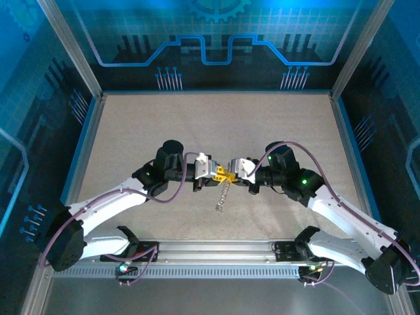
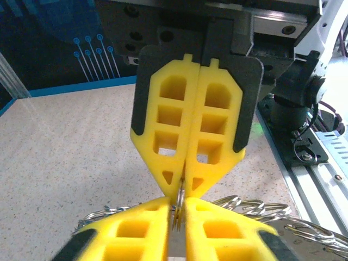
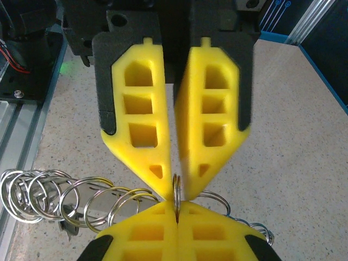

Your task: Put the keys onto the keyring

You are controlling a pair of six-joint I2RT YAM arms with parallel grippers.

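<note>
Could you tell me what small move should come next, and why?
Probably a slight closing of the left gripper while the right gripper holds firm: the jaws are tip to tip at one small silver ring, with only the right pair shut on it, chain of rings hanging below, so gripping that ring with both seems next.

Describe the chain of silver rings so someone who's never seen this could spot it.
Find the middle of the speckled table, where the left gripper and right gripper meet tip to tip. The right one is pinched on one ring, and the chain of silver rings trails from there toward the near rail. Its linked, shiny loops stand out from the yellow fingers.
</note>
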